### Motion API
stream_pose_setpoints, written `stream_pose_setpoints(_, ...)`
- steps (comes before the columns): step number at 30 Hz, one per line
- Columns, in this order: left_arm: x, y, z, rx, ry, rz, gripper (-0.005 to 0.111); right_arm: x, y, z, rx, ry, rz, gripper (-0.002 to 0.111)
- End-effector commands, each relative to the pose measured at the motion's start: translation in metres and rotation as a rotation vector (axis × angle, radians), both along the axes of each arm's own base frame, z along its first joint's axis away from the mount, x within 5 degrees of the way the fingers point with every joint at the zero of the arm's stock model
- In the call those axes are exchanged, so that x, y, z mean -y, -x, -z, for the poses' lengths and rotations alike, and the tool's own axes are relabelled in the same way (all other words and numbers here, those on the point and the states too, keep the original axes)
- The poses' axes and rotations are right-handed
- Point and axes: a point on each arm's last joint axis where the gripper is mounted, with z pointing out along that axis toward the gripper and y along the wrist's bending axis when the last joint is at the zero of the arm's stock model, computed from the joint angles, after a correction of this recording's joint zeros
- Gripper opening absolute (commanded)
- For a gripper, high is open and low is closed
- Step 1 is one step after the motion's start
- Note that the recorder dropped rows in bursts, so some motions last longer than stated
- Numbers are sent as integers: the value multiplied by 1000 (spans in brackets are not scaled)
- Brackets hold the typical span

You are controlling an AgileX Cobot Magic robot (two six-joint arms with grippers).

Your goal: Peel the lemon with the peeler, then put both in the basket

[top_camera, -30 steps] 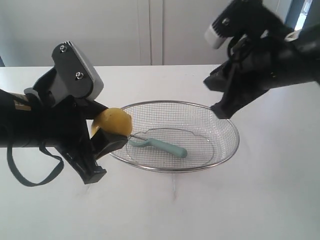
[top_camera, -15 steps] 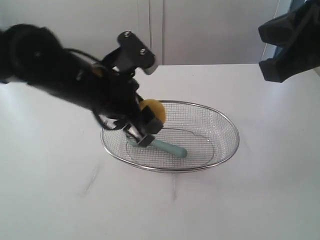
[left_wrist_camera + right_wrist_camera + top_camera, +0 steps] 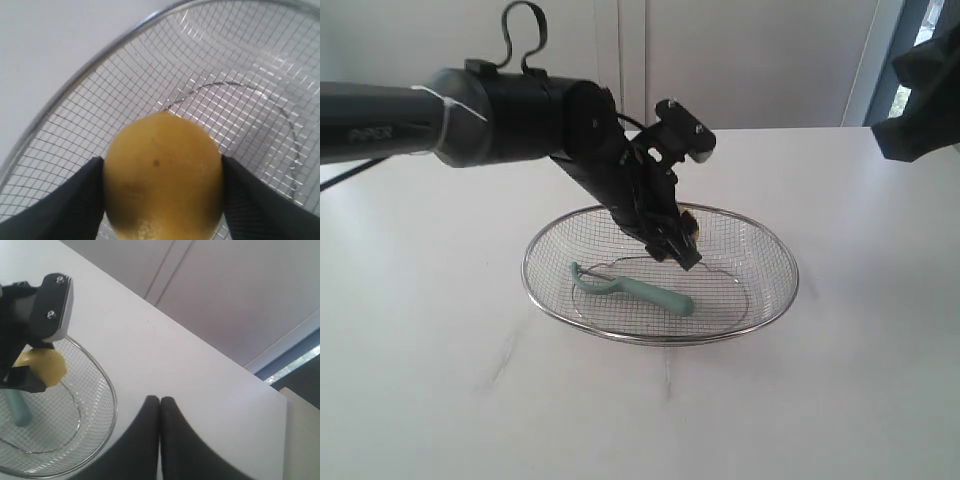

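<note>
Exterior view: your basket (image 3: 660, 340) sits directly under the left gripper (image 3: 678, 240). Your right gripper (image 3: 160, 405) is pressed fully closed on nothing, well apart from the left gripper and outside the rim. The peeler (image 3: 638, 291) lies on the mesh just below the left gripper. The lemon (image 3: 162, 175) is clamped between its widely spread fingers (image 3: 60, 205), above the mesh.
</note>
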Motion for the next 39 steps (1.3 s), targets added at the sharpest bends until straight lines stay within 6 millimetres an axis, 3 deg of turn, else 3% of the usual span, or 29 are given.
stream_pose_setpoints(1,6,-5,19,-4,-5,-9,2,4,-1,-2,9,-9,52,0)
stream_pose_setpoints(8,9,-8,35,-17,-24,-8,34,5,-1,-2,4,-10,61,0)
stream_pose_setpoints(14,9,-10,34,0,-13,-10,73,5,-1,-2,5,-13,62,0)
stream_pose_setpoints(16,9,-9,33,-1,-13,-10,80,5,-1,-2,5,-13,62,0)
stream_pose_setpoints(23,5,-5,19,-6,-28,3,80,5,1,-3,9,-15,63,0)
stream_pose_setpoints(28,-4,5,-15,11,-32,21,73,9,9,-9,37,-27,63,0)
stream_pose_setpoints(33,-19,23,-76,25,-7,37,50,12,15,-14,66,-31,64,0)
stream_pose_setpoints(39,-57,62,-134,-23,-113,80,13,12,16,-15,71,-29,64,0)
